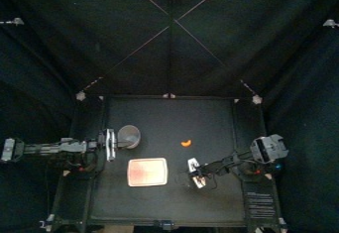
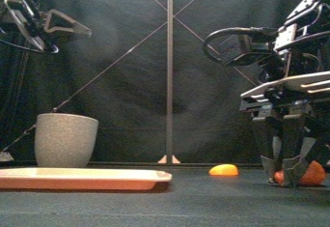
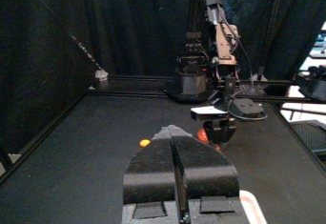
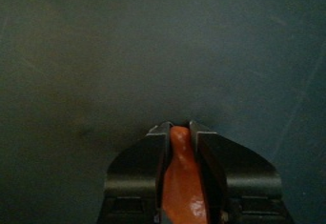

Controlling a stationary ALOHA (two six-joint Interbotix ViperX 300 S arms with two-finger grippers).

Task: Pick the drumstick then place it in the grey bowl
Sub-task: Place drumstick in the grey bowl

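Drumstick (image 4: 182,175), orange-brown by the look of it, pinched in the jaws of the right gripper (image 2: 288,170), low near the table, right of the pink tray (image 2: 80,179). Grey bowl (image 2: 66,139) upright behind the tray. Left gripper (image 3: 178,144) resting at left, jaws pressed together.

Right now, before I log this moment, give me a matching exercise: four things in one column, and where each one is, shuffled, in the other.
1. drumstick
2. grey bowl
3. pink tray
4. small orange toy

A. lying flat at the front, left of middle
B. clamped in the right hand
C. lying loose near the middle
D. standing upright behind the tray, on the left

Pairs: 1-B, 2-D, 3-A, 4-C
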